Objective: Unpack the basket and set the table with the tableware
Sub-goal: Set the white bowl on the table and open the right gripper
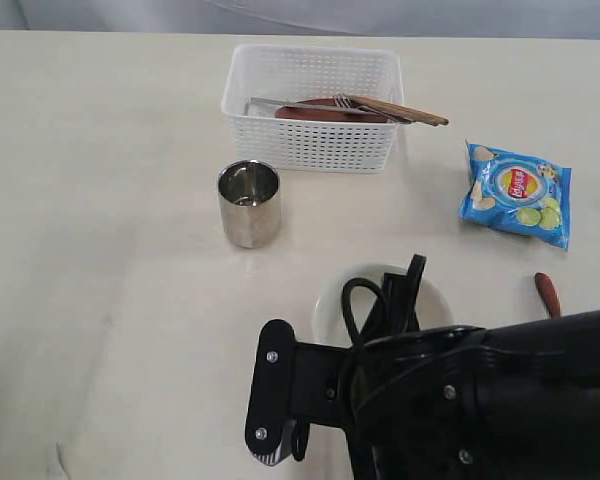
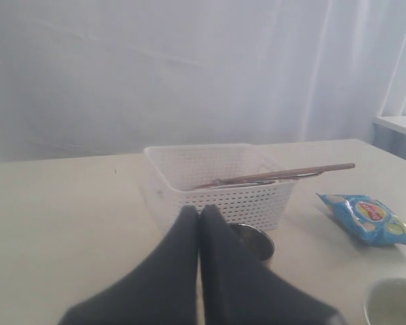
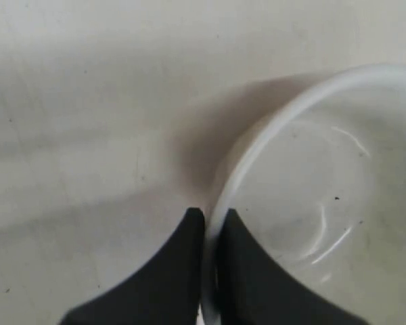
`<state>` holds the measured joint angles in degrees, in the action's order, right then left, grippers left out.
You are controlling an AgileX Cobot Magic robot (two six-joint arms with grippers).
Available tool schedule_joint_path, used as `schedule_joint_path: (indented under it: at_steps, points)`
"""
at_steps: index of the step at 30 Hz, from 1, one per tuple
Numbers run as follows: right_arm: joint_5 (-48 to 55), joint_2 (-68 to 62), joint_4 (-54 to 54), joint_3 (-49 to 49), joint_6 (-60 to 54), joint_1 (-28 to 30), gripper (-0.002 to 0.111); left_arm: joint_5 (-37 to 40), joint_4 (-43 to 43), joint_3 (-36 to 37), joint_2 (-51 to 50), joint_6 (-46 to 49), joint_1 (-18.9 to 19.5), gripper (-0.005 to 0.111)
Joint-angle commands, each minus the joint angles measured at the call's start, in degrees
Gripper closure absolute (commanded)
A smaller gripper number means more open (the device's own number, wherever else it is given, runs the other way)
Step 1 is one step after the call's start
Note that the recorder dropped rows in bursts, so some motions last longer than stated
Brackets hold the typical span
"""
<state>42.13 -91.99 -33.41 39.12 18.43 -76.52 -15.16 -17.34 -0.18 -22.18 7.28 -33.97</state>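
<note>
My right gripper [image 3: 212, 215] is shut on the rim of the off-white bowl [image 3: 311, 189], one finger inside and one outside. In the exterior view the bowl [image 1: 330, 300] is mostly hidden under the right arm. The steel cup [image 1: 249, 203] stands upright on the table [image 1: 100, 300] in front of the white basket [image 1: 310, 140]. The basket holds a brown plate [image 1: 325, 113], a knife and fork [image 1: 300, 104] and chopsticks [image 1: 405, 111] that stick out over its right wall. A reddish-brown spoon [image 1: 548, 294] lies right of the bowl. My left gripper [image 2: 199, 211] is shut and holds nothing, hovering short of the cup [image 2: 257, 240].
A blue chips bag [image 1: 517, 192] lies on the table right of the basket. The right arm's black body [image 1: 460, 400] fills the near right of the exterior view. A white curtain hangs behind the table's far edge.
</note>
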Motion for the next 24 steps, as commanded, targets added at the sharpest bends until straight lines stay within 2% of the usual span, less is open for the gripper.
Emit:
schedule_joint_path:
  at_steps: [1, 17, 24]
  points:
    - [0.8, 0.6, 1.8, 0.1, -0.4, 0.4, 0.108, 0.1, -0.3, 0.2, 0.2, 0.0, 0.1, 0.107]
    - [0.8, 0.6, 2.9, 0.1, -0.2, 0.4, 0.107, 0.1, -0.3, 0.2, 0.2, 0.0, 0.1, 0.107]
    - [0.8, 0.6, 3.0, 0.1, 0.3, 0.4, 0.071, 0.1, -0.3, 0.2, 0.2, 0.0, 0.1, 0.107]
